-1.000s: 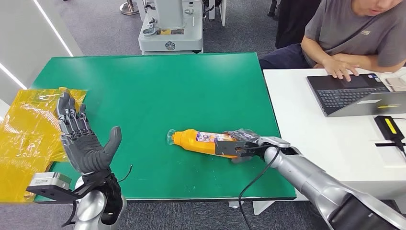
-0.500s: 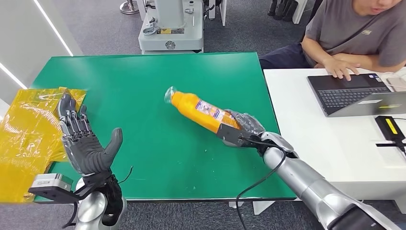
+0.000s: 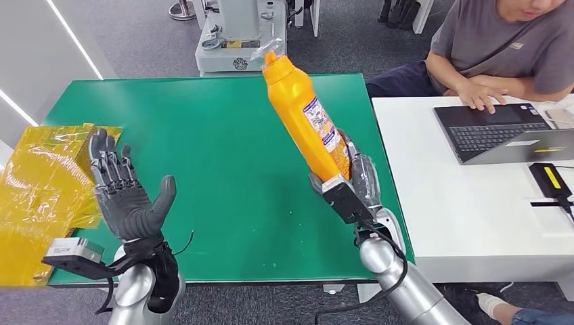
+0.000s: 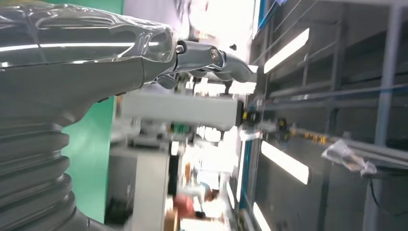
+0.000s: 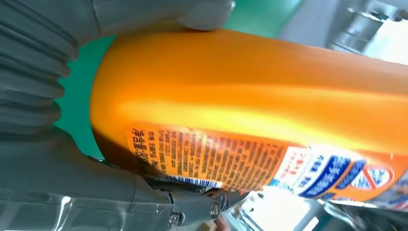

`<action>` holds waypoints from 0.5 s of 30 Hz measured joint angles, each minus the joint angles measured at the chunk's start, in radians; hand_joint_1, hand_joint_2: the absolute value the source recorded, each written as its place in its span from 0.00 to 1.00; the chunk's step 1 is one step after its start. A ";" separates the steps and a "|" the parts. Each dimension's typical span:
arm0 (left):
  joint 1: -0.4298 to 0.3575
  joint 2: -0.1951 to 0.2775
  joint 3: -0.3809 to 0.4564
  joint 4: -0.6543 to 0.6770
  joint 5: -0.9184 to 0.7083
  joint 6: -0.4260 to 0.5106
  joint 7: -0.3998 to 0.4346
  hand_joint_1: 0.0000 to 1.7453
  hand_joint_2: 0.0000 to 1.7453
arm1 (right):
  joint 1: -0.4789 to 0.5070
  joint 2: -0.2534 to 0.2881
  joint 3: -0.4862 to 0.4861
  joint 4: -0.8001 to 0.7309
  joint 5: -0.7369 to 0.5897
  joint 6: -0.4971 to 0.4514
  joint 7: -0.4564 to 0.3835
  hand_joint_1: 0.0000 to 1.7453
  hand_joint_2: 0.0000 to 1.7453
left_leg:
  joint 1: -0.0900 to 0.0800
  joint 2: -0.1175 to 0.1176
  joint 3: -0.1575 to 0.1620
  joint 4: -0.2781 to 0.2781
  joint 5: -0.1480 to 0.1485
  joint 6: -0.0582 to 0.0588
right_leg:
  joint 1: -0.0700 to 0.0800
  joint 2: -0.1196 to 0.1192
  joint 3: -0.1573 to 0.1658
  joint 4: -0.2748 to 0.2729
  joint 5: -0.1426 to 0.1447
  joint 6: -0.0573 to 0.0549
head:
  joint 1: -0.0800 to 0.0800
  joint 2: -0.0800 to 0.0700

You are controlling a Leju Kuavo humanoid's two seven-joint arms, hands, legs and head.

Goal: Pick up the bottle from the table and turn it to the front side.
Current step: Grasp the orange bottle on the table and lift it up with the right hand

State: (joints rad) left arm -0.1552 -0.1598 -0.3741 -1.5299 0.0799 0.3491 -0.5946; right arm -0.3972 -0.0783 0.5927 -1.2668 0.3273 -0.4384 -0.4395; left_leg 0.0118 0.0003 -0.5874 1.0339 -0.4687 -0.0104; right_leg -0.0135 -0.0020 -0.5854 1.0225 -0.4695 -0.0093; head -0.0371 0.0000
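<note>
From the head view, the robot's right hand (image 3: 353,184) holds an orange bottle (image 3: 306,116) by its base, clear of the green table (image 3: 203,135), its fingers (image 3: 366,177) wrapped round the lower end while the capped neck rises above them and tilts away toward the far edge. The left hand (image 3: 128,196) stands apart, palm up and fingers spread, holding nothing, just beside a crumpled yellow bag (image 3: 37,183). A person (image 3: 508,47) works at a laptop (image 3: 504,132) on a white table (image 3: 467,203) on the far side of the gripping fingers. In the left wrist view, the left hand's fingers (image 4: 211,55) stretch straight out with nothing between them. In the right wrist view, the bottle (image 5: 250,110) lies clear of the palm, the thumb (image 5: 202,14) clamped on one side and a label of small print and a barcode (image 5: 207,156) facing the camera, which suggests the back panel is toward the wrist and the turn to the front side is not finished. The hold sits low on a long, smooth body, so the likely trouble is the bottle pivoting or slipping through the fingers as the wrist rolls, dropping onto the table; a wide swing could also carry the top toward the laptop side.
</note>
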 joint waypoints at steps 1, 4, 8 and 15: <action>-0.013 0.000 -0.004 0.008 0.022 -0.026 0.014 0.00 1.00 | 0.003 0.011 -0.002 -0.008 0.006 -0.009 -0.010 1.00 1.00 | 0.000 0.000 0.000 0.000 0.000 0.000 | 0.000 0.000 0.000 0.000 0.000 0.000 | 0.000 0.000; -0.047 0.002 -0.013 0.030 0.062 -0.082 0.042 0.00 1.00 | 0.004 0.039 -0.003 -0.022 0.018 -0.015 -0.022 1.00 1.00 | 0.000 0.000 0.000 0.000 0.001 0.000 | 0.000 0.000 0.000 0.000 0.000 0.000 | 0.000 0.000; -0.080 0.005 -0.019 0.059 0.112 -0.150 0.080 0.00 1.00 | 0.003 0.057 -0.005 -0.025 0.026 0.008 -0.042 1.00 1.00 | 0.000 0.000 0.000 0.000 0.001 0.000 | 0.000 0.000 0.000 0.000 0.000 0.000 | 0.000 0.000; -0.151 0.006 -0.042 0.155 0.145 -0.305 0.163 0.00 1.00 | -0.014 0.080 0.007 0.003 0.070 0.166 -0.091 1.00 1.00 | 0.000 0.000 0.000 0.000 0.001 0.000 | 0.000 0.000 0.000 0.000 0.000 0.000 | 0.000 0.000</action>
State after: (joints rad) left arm -0.3060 -0.1537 -0.4163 -1.3751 0.2247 0.0446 -0.4320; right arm -0.4112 0.0022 0.5995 -1.2640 0.3976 -0.2720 -0.5307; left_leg 0.0118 0.0002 -0.5877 1.0340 -0.4680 -0.0109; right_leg -0.0136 -0.0019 -0.5856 1.0226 -0.4692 -0.0095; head -0.0372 0.0000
